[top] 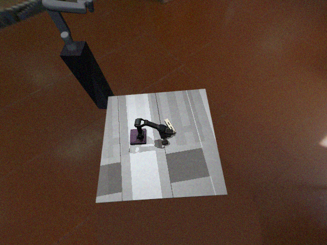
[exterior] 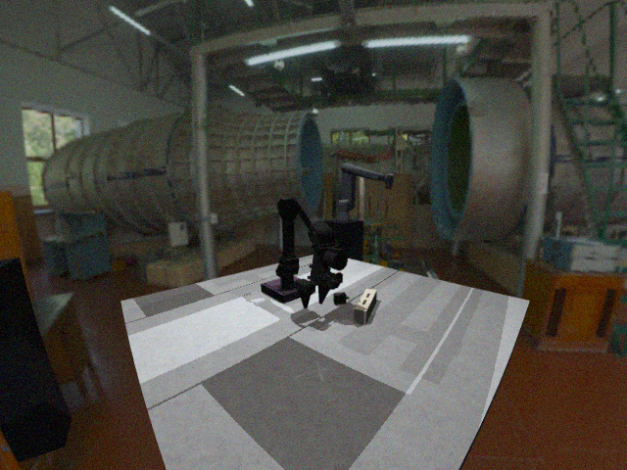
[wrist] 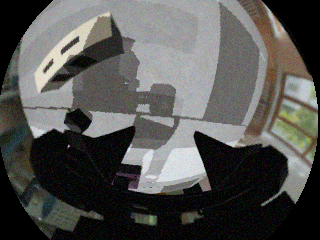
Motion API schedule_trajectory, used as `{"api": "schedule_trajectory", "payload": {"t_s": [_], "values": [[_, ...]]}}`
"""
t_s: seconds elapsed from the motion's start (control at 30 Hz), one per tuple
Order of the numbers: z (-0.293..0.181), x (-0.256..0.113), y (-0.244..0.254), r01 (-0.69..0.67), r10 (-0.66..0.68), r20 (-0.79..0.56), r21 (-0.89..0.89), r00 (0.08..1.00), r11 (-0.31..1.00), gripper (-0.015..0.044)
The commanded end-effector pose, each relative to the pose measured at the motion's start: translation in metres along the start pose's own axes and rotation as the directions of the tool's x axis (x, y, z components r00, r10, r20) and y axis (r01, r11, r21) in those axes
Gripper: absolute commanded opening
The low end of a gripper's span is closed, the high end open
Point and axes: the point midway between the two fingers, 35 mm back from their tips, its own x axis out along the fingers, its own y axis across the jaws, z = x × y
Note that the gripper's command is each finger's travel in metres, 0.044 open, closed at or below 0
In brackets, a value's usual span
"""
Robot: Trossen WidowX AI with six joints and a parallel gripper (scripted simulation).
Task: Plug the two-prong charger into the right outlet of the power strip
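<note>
The charger, a small black block, (exterior: 339, 298) (wrist: 78, 120) lies on the table. In the wrist view it is left of the fingers, close to the left finger; in the top view it is hidden by the arm. The cream power strip (top: 166, 121) (exterior: 361, 315) (wrist: 57, 56) lies beyond the charger, dark slots facing up. My gripper (exterior: 313, 305) (wrist: 165, 131) is open and empty, fingers pointing down above the table. In the exterior view it is left of the charger. The prongs cannot be made out.
The arm stands on a purple base plate (top: 133, 141) (exterior: 272, 290) on the grey patterned table (top: 147, 176) (exterior: 304, 389). The arm partly covers the strip in the top view. Another grey arm on a dark pedestal (top: 87, 71) (exterior: 349, 237) stands beyond the table edge.
</note>
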Motion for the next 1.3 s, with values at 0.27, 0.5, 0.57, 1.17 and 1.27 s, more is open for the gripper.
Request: {"api": "schedule_trajectory", "payload": {"t_s": [0.27,0.5,0.57,1.17,1.27], "values": [[0.01,-0.011,0.045,-0.039,0.044,0.024,-0.174,0.999,0.984,0.044],[0.012,-0.017,0.07,-0.055,0.066,0.033,-0.271,0.997,0.961,0.044],[0.012,-0.019,0.077,-0.059,0.073,0.035,-0.298,0.997,0.953,0.044],[0.003,-0.034,0.141,-0.092,0.132,0.038,-0.533,0.99,0.841,0.044],[0.0,-0.037,0.152,-0.096,0.141,0.036,-0.571,0.989,0.816,0.044]]}}
